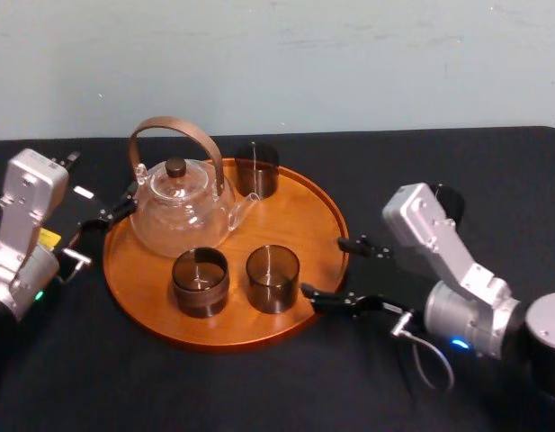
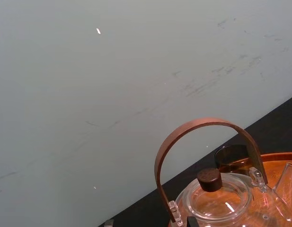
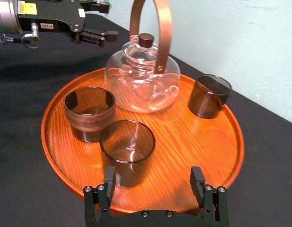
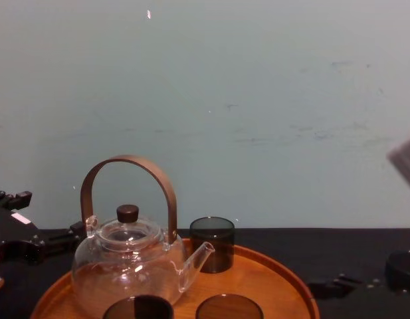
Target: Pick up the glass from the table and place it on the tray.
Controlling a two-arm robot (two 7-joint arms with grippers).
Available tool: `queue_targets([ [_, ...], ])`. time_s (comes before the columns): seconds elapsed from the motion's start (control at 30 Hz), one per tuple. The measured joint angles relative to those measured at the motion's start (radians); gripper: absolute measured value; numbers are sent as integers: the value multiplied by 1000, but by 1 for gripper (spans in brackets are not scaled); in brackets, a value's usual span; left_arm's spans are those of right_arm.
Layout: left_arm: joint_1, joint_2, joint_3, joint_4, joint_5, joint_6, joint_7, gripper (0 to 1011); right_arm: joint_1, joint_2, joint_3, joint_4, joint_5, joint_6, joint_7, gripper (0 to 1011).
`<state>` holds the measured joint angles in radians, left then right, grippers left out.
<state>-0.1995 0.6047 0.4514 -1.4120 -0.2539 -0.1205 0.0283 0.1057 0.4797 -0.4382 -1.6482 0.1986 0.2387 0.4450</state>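
Right gripper (image 3: 153,176), spread and empty, at the rim of the tray (image 1: 306,223); inside, the glass (image 1: 273,279) stands upright, mouth up, empty, with a second glass (image 1: 201,281), a third glass (image 1: 256,169) and a teapot (image 1: 180,211). Left gripper (image 3: 110,20), fingers apart, beside the teapot.

Glossy wooden tray (image 1: 306,225), clear glass teapot (image 1: 178,214), matt cloth table (image 1: 259,387)

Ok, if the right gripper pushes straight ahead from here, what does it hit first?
Probably the nearest glass on the tray; the open right gripper points at it, height over the rim unclear.
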Motion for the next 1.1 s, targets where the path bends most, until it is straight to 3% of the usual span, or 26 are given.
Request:
queue_targets([
  [0.47,0,0,0,0,0,0,0,1001,-87,87,85,-69,32,-10,-16,1002],
  [1.1,0,0,0,0,0,0,0,1001,-145,112,207,-44,105,-46,-45,1002],
])
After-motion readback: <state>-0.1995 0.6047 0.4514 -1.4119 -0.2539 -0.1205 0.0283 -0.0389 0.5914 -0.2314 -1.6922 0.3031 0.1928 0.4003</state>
